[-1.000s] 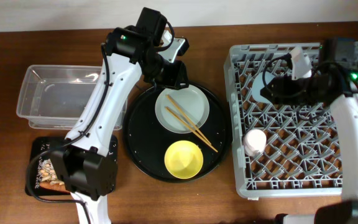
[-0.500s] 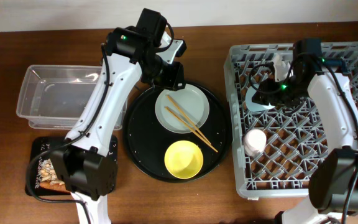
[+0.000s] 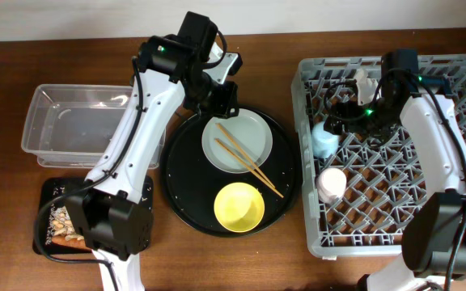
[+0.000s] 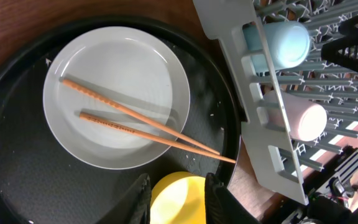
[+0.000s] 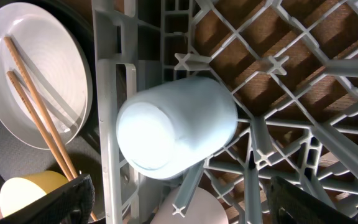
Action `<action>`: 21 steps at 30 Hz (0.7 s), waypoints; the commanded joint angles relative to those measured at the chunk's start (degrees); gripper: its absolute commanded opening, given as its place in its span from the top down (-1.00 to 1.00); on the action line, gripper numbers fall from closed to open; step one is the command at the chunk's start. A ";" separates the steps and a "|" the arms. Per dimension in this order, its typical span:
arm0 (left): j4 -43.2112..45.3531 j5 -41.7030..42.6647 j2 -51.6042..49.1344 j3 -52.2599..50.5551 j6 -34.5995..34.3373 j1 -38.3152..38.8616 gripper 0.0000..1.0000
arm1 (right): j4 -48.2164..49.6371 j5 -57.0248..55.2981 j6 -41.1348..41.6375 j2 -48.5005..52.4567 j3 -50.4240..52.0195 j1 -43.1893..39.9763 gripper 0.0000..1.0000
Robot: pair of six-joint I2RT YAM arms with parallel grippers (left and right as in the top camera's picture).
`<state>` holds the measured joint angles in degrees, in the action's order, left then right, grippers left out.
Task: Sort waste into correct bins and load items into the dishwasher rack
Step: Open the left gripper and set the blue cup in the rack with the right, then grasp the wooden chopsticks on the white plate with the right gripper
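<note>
The left gripper (image 4: 178, 198) hangs mostly closed and empty above the plate's far side; below it the chopsticks (image 4: 148, 124) lie on the plate (image 4: 135, 68), tips overhanging its rim. We judge them light, stiff and apt to roll, so we pinch both together near mid-length. Farthest, the right gripper (image 5: 182, 202) stands spread over the blue cup (image 5: 176, 130) in the dishwasher rack (image 5: 107, 93).

Landmark: round black tray (image 4: 17, 180) on wooden tabletop (image 4: 11, 25).
- Pale round plate (image 4: 123, 74) in tray's upper middle.
- Wooden chopsticks (image 4: 135, 114) across plate, tips overhanging toward tray's right rim.
- Yellow bowl (image 4: 178, 202) at tray's lower edge, clear of mostly closed, empty fingers of left claw (image 4: 178, 182).
- Dishwasher rack (image 4: 238, 81) just right of tray, holding blue cup (image 4: 281, 43) and pale pink cup (image 4: 308, 122).
</note>
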<state>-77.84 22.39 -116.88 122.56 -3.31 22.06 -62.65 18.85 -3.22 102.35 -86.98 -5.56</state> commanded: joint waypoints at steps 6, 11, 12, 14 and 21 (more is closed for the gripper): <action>-5.01 -7.13 9.79 0.26 -0.35 -8.15 0.59 | -8.17 4.04 -0.07 -3.91 -6.14 2.38 -0.59; -9.44 -8.70 12.33 0.15 -0.35 -16.87 0.12 | -10.47 -6.38 -2.51 -7.15 -6.73 19.65 -0.43; -10.23 -8.96 12.33 0.15 -0.35 -18.18 0.01 | -10.32 -8.87 -2.51 -6.95 -6.62 22.53 -0.34; -10.95 -9.44 12.33 0.15 -0.35 -20.20 -0.99 | -8.50 -12.76 -2.51 -5.81 -6.34 27.98 -0.07; -10.97 -11.32 12.33 0.15 -0.35 -22.99 -0.99 | 0.07 -15.08 -2.51 3.61 -6.19 36.57 0.13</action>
<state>-88.73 11.68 -104.51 122.56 -3.95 -0.78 -63.79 5.67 -5.61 102.21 -92.86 30.30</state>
